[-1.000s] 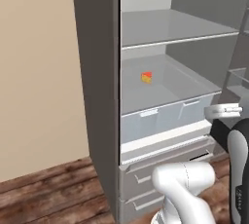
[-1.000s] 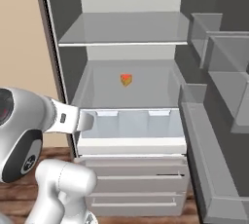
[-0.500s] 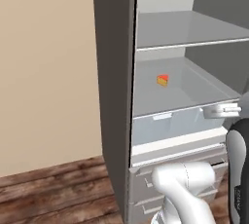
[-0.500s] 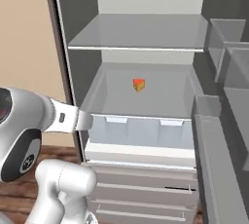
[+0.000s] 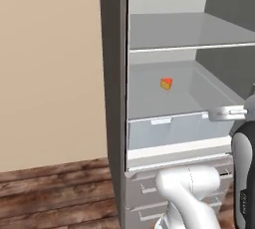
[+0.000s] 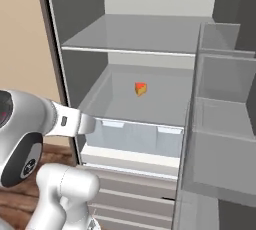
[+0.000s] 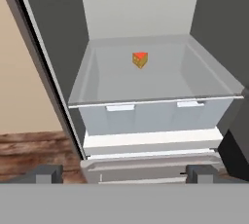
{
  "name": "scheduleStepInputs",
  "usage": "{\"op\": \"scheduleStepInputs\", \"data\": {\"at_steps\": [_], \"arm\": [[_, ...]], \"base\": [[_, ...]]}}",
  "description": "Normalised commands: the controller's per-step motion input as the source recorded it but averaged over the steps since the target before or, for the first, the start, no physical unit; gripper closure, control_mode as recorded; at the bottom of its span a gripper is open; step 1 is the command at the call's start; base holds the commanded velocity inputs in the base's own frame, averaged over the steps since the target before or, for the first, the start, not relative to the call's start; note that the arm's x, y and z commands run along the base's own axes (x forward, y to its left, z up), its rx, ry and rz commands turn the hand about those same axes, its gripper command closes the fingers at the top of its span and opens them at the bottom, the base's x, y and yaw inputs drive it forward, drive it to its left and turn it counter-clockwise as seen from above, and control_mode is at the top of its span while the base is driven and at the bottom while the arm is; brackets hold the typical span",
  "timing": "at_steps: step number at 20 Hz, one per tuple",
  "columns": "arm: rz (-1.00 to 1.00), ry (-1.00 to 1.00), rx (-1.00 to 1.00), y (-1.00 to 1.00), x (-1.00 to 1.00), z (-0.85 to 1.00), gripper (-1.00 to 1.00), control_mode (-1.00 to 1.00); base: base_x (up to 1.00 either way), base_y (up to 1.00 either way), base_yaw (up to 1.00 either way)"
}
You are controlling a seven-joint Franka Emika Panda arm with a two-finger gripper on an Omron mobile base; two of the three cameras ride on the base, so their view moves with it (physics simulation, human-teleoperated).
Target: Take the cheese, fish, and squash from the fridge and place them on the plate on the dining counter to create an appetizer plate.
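Note:
The fridge [image 5: 115, 73] stands open, with its pale grey shelves showing. The cheese [image 5: 166, 83] [image 6: 141, 89] [image 7: 140, 60], a small yellow-orange wedge with a red side, sits alone toward the back of the middle shelf, above the translucent drawer [image 7: 151, 116]. In the hand view my gripper [image 7: 125, 174] is open and holds nothing. It stays outside the fridge, well short of the cheese and below shelf level. The fish, squash, plate and dining counter are out of view.
The fridge door's shelves [image 6: 220, 124] jut out on the right, close beside the opening. Grey lower drawers [image 6: 130, 194] sit under the translucent one. A beige wall [image 5: 50, 73] and wooden floor [image 5: 50, 193] lie left of the fridge.
The whole picture has shifted as the base drove: the fridge interior now sits further right and looks larger. The cheese keeps its place on the shelf. The gripper stays open.

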Motion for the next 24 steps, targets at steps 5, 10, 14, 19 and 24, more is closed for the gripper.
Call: {"op": "scheduleStepInputs", "data": {"at_steps": [5,10,14,19,24], "arm": [[0.00,0.00,0.00,0.00,0.00,0.00,-1.00,1.00],[0.00,0.00,0.00,0.00,0.00,0.00,-1.00,1.00],[0.00,0.00,0.00,0.00,0.00,0.00,-1.00,1.00],[0.00,0.00,0.00,0.00,0.00,0.00,-1.00,1.00],[0.00,0.00,0.00,0.00,0.00,0.00,-1.00,1.00]], "base": [[0.63,-0.06,0.15],[0.83,0.00,0.10],[0.23,-0.01,0.02],[0.00,0.00,0.00],[0.02,0.00,0.00]]}}
